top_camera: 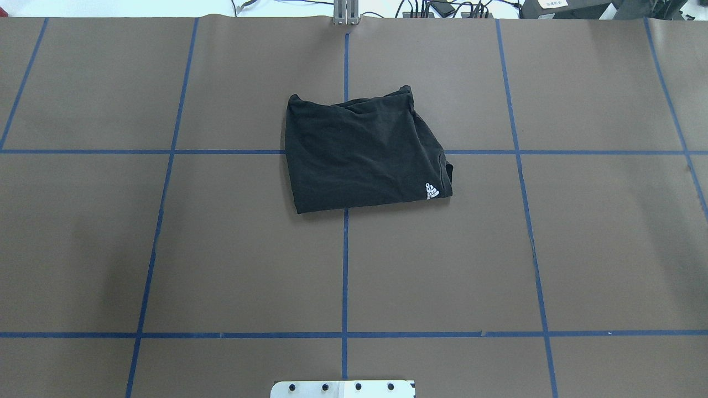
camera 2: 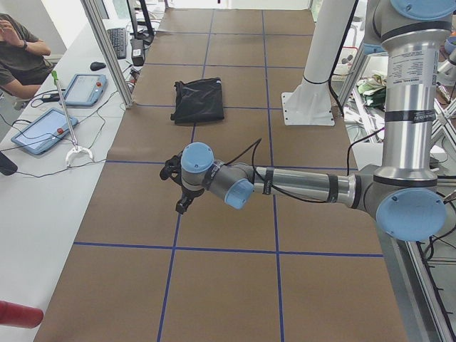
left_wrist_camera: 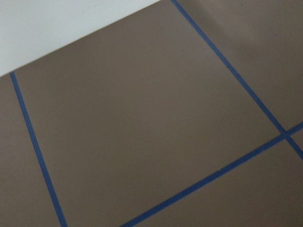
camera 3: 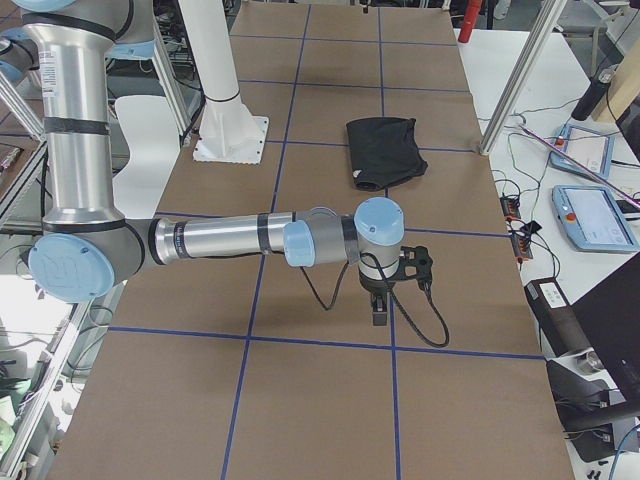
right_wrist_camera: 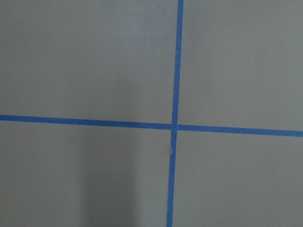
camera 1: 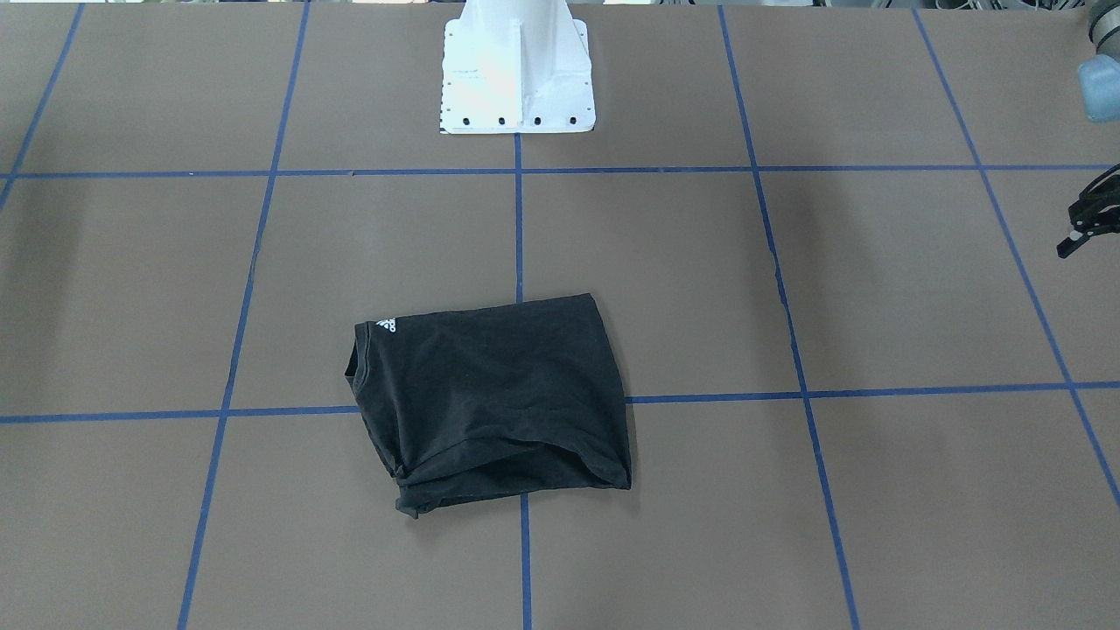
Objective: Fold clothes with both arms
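A black short-sleeved T-shirt (top_camera: 362,152) is lying folded into a compact, slightly lopsided rectangle on the brown table (top_camera: 249,249). It is sitting across a crossing of the blue tape lines (top_camera: 345,265). In the overhead view you are finding it at 12 o'clock from the white pedestal base (camera 1: 518,79), well apart from it. Its small white neck logo (top_camera: 432,192) is showing at the shirt's 4 o'clock corner. The layered edges are bunching along the side facing away from the robot.

The left arm (camera 2: 306,189) is reaching out low toward the table's 9 o'clock end, and the right arm (camera 3: 220,240) toward the 3 o'clock end. The left gripper (camera 2: 182,202) and the right gripper (camera 3: 383,305) are each hanging above bare table, well apart from the shirt. Nothing is dangling from either one. You cannot tell from these views whether their jaws are parted or closed (both wrist cameras are showing only brown surface and tape).

The spread is probably there to leave the garment unobstructed. The folding is looking essentially finished, though the uneven far edge may be wanting a tidy.
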Controlling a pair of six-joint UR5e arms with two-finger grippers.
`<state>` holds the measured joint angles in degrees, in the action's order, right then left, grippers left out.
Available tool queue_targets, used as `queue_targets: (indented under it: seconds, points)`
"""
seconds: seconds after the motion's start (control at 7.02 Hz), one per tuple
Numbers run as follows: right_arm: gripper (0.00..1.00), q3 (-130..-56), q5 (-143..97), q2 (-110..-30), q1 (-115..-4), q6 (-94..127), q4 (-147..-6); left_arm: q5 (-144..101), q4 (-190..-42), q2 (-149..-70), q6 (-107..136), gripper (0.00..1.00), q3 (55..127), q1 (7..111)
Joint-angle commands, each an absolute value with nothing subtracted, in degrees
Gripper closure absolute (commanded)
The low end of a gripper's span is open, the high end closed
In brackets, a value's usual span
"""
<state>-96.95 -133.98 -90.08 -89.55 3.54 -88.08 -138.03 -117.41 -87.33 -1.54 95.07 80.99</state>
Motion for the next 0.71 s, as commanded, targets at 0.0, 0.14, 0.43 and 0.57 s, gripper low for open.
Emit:
queue_targets:
  seconds: [0.0,0.14,0.43,0.57]
  points:
    - [0.00,-95.9,-133.9,-89.6,-89.8,-1.5,-90.6,-134.7,-117.1,-87.1,-5.2,0.00,93.4,82.8]
    - [0.00,-95.8,-133.9,-88.6,-89.7,-3.0,-93.0,-135.1,-116.8,-87.4,-5.1,0.00,92.8,82.9]
    - [0.00,-96.3,-134.5,-87.5,-89.6,-3.0,-96.5,-135.3,-117.0,-87.0,-4.8,0.00,93.3,82.9]
    - [0.00,-96.2,-134.4,-87.5,-89.6,-2.7,-96.6,-135.2,-116.9,-87.4,-4.7,0.00,93.4,82.8]
